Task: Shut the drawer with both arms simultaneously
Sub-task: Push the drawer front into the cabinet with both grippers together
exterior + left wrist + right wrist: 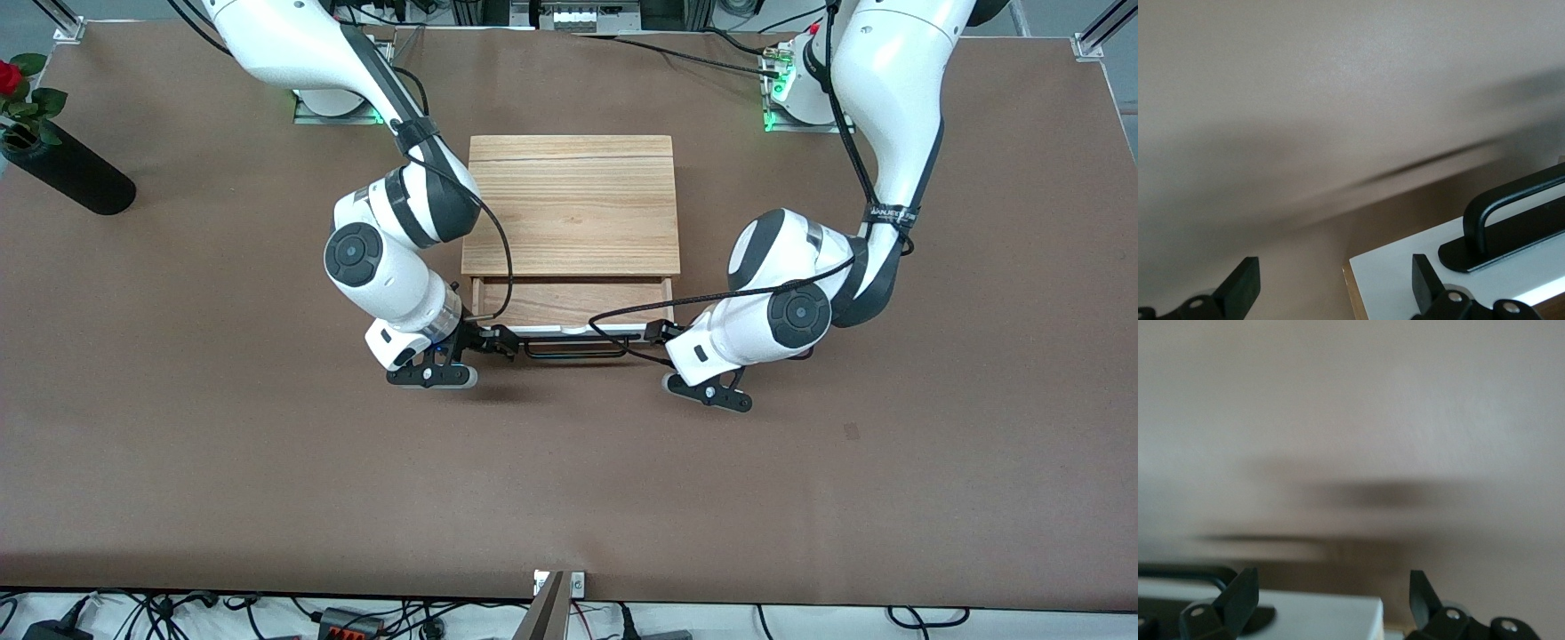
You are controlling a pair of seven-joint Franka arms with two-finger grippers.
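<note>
You are seeing the drawer standing part-open from the cabinet; left gripper is sitting spread wide astride one corner of its white front, clasping nothing; right gripper is straddling the other corner, likewise spread; the handle is lying between them.

A brown matte surface is stretching across the whole front view. A black cylindrical vase is standing upright on it at the right arm's end, and a red rose with green leaves is sticking out of its mouth.
</note>
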